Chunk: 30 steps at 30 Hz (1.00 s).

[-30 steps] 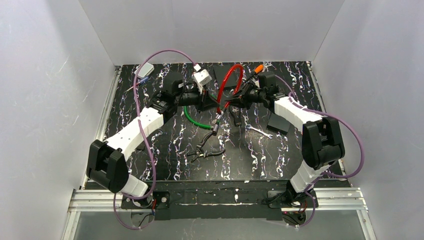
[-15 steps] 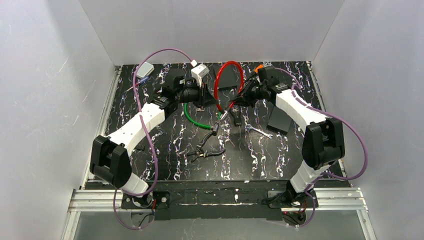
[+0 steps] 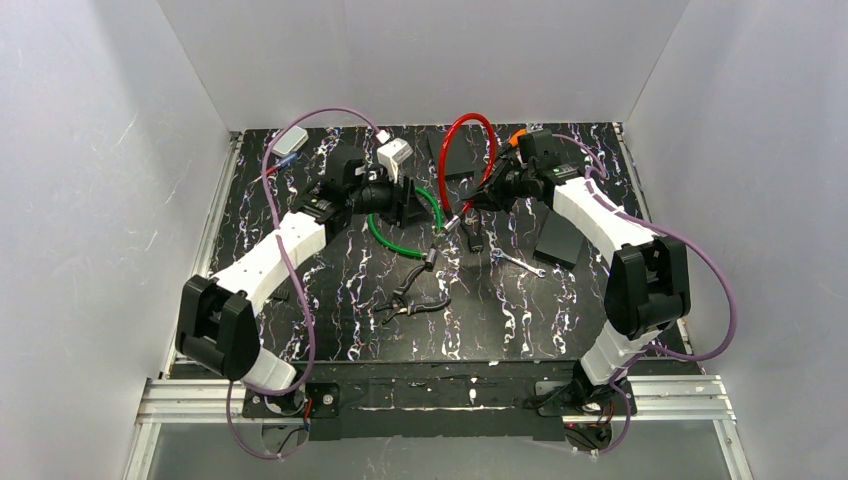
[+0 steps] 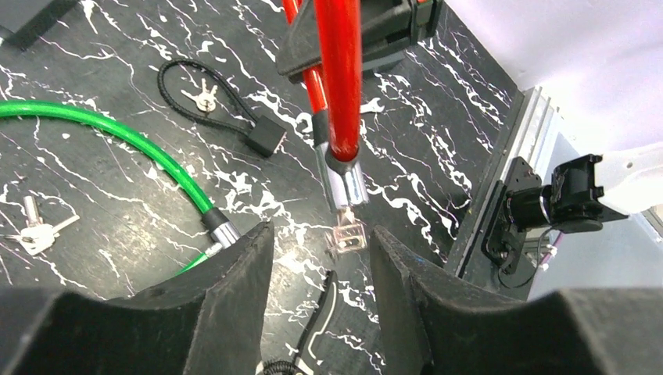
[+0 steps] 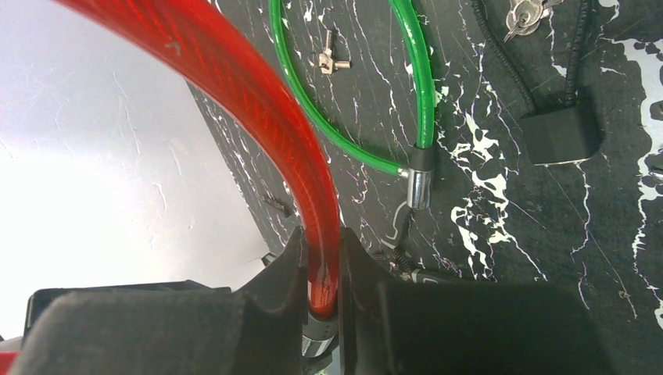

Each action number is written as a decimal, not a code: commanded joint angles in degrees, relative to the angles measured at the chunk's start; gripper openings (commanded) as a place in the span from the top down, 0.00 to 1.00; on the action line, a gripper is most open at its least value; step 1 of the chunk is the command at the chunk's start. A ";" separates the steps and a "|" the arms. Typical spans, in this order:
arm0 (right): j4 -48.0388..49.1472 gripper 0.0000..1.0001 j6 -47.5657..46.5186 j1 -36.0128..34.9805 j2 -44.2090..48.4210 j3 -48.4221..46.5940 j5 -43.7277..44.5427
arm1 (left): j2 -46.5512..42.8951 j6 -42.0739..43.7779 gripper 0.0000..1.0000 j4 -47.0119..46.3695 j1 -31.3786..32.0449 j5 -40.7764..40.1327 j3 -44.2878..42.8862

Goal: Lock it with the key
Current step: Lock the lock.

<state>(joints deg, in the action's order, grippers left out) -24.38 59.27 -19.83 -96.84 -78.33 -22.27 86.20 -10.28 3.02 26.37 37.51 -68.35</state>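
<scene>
Within right end effector, red cable lock

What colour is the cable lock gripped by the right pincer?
Red; the cable lock shows best in the right wrist view.

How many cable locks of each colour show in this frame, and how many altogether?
Red cable lock: 1
Green cable lock: 1
Black cable lock: 1
Total: 3
</scene>
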 commanded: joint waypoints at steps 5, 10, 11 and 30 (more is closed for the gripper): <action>0.19 0.99 0.12 0.32 2.75 -4.36 1.12 | -8.54 4.47 0.54 -1.53 0.86 -0.17 5.70; 0.42 0.99 0.11 0.32 2.55 -4.68 1.17 | -11.76 14.80 0.54 2.29 6.03 -6.41 7.70; 0.45 0.99 0.16 0.32 2.53 -4.72 1.17 | -12.07 16.49 0.54 2.60 6.92 -7.80 8.03; 2.40 0.99 0.46 0.23 2.88 -3.87 -0.85 | -5.80 19.41 0.56 4.64 12.86 -17.12 3.31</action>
<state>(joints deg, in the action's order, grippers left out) -25.56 59.16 -19.84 -96.84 -79.50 -20.96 78.96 8.81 6.35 38.79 22.51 -61.35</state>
